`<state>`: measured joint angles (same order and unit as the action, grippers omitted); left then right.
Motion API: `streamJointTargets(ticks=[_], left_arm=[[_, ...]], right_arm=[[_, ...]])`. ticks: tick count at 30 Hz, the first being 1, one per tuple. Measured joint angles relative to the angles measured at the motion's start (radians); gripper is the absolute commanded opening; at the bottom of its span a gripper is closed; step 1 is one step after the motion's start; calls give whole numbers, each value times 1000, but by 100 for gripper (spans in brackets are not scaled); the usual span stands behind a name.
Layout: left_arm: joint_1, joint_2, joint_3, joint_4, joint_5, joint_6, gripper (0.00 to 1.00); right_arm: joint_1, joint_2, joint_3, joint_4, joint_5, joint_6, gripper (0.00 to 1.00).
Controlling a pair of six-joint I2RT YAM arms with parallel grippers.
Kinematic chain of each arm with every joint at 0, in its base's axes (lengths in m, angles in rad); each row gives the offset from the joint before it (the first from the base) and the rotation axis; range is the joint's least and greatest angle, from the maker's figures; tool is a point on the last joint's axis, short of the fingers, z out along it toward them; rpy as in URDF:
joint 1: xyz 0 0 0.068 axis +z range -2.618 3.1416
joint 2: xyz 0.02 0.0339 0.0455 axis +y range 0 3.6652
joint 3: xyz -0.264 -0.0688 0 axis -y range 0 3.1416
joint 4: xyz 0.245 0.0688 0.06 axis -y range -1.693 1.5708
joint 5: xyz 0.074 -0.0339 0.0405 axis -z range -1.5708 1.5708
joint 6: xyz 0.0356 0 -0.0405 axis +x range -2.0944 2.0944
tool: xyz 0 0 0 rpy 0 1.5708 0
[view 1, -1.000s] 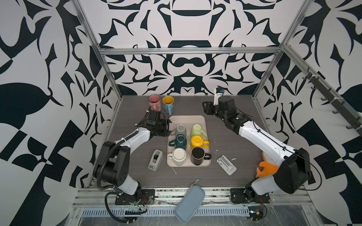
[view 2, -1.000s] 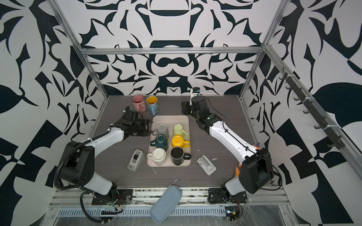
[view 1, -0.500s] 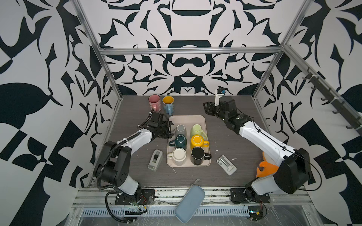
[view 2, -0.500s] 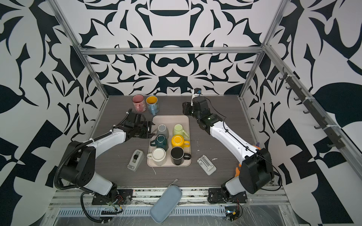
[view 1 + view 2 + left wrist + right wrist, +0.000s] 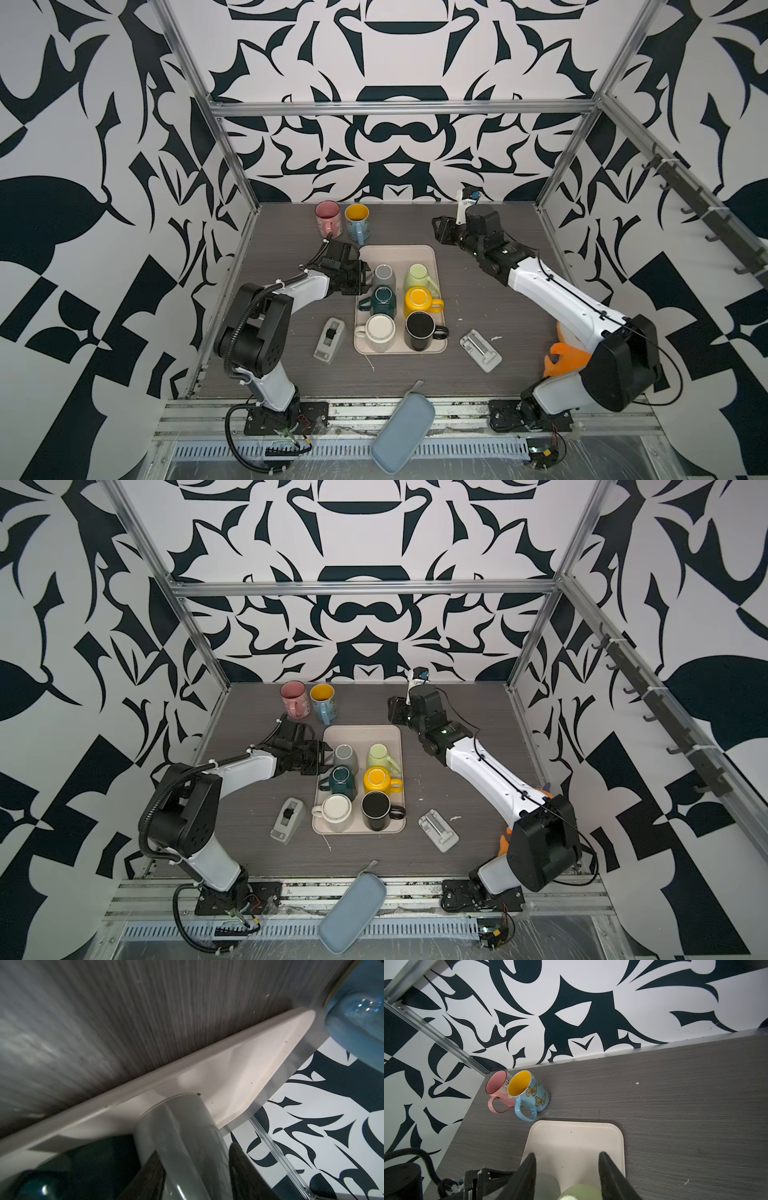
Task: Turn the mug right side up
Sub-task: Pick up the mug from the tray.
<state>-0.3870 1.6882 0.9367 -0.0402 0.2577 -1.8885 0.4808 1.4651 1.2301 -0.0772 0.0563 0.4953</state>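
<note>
– mug position? the one to be turned.
– grey mug [image 5: 383,276] stands base up on the tray [image 5: 399,254], in the tray's upper left part, a little left of centre in both top views.
– left gripper?
– left gripper [image 5: 365,277] reaches in from the left at the height of the grey mug, right against its left side. in the left wrist view the fingers [image 5: 149,1174] stand on either side of the mug's wall, about as far apart as the mug is wide. that view is blurred, so i cannot tell whether they press on it or only flank it. the mug's rim is down on the tray.
– right gripper?
– right gripper [image 5: 439,235] hangs over the counter [image 5: 399,224] just past the tray's upper right corner. its jaws are well apart with nothing between them. its wrist view looks down past them at the tray's far end.
– what else is on the tray?
– green mug [image 5: 417,275] is just right of the grey one and also shows its base. below those are a teal mug [image 5: 383,300] and a yellow mug [image 5: 419,300], and at the bottom a white mug [image 5: 380,330] and a black mug [image 5: 419,328].
– off the tray?
– pink mug [image 5: 328,216] and blue mug [image 5: 357,218] stand upright side by side on the counter, above the tray's upper left corner.
</note>
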Motion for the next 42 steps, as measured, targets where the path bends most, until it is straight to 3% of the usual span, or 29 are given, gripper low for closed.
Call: streamJointTargets(ticks=[13,18,25,42], left_arm=[[5,0,3,2,-38,4,44],[13,0,4,7,-46,11,53],[16,0,6,21,-59,15,53],[20,11,28,59,-89,29,40]], right_arm=[[-2,0,-11,0,0,1,51],[-3,0,-14,0,0,1,51],[-3,0,-14,0,0,3,51],[-3,0,-14,0,0,8,51]])
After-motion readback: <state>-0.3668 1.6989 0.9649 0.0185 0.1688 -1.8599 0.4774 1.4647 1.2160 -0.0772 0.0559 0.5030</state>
